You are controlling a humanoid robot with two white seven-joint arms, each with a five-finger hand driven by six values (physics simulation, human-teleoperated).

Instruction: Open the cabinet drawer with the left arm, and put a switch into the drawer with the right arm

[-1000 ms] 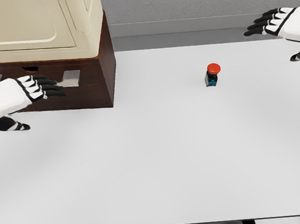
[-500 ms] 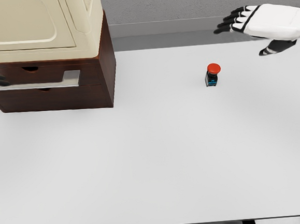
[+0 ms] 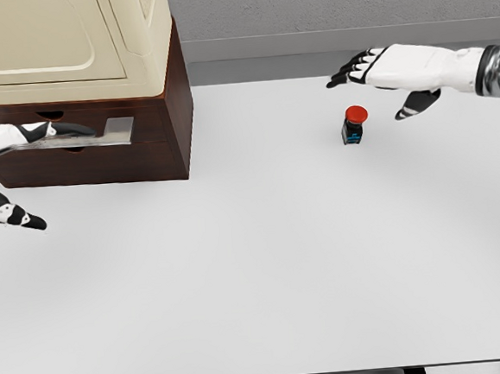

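The switch (image 3: 354, 124), a small dark body with a red round cap, stands upright on the white counter (image 3: 265, 272), right of the middle and toward the far edge. The right hand (image 3: 388, 72) hangs above and slightly behind it, reaching in from the right edge with its palm turned down. Its fingers (image 3: 349, 66) are stretched out flat and spread toward the left, and the thumb (image 3: 417, 103) hangs down to the right of the switch (near it, but with a clear gap between them). The hand holds nothing.

At the far left stands the cabinet (image 3: 91, 152), a dark brown base with a cream-coloured upper part (image 3: 66, 45) on top. A grey bar handle (image 3: 90, 139) runs across the front of the drawer (image 3: 141, 126). The left hand (image 3: 9, 150) comes in from the left edge, its fingers (image 3: 64, 130) lying along the handle's left part, seemingly touching it; its thumb (image 3: 14, 216) is spread well away below, over the counter. Whether the fingers are actually hooked around the handle cannot be told. The drawer front sits flush with the cabinet face, as far as this view shows.
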